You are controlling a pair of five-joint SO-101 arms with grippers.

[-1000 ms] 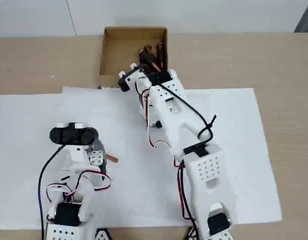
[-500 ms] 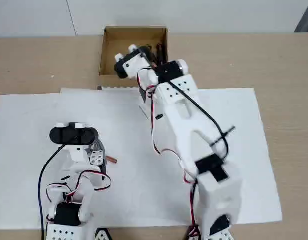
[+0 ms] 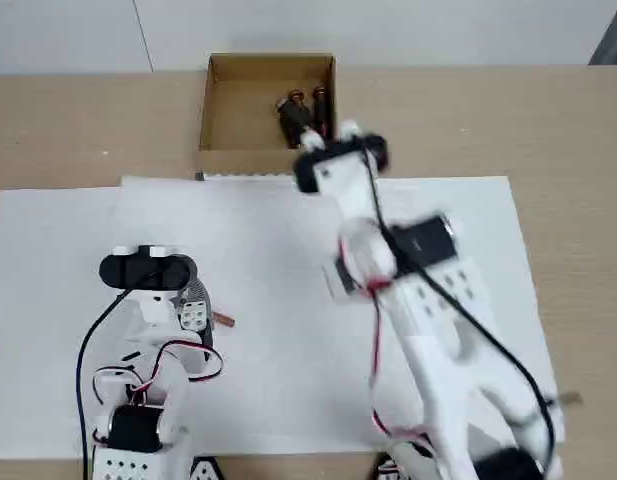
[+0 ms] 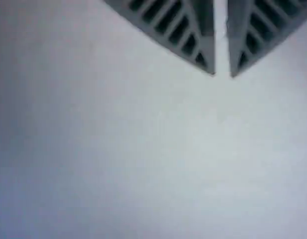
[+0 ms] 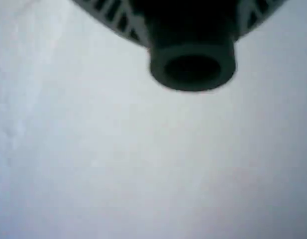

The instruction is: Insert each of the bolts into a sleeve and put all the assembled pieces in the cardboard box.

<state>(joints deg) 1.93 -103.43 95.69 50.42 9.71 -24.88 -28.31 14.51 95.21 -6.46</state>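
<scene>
High view: bright, even light from above (no glare noted on the white paper sheet [image 3: 258, 250] or the wooden table [image 3: 88, 110]). Shadows on the paper are soft, short and faint. The inner walls of the cardboard box [image 3: 216, 110] are lightly shaded. Left wrist view: paper dim, darkest toward one side. Right wrist view: the sleeve [image 5: 193, 64] reads as a near-black silhouette, its bore unlit.

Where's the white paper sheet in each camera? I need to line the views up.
High view: the white paper sheet spreads across the middle, its far edge beside the cardboard box.
Left wrist view: it lies behind the left gripper.
Right wrist view: it lies behind the sleeve held in the right gripper.
Shared landmark: the sheet itself.
</scene>
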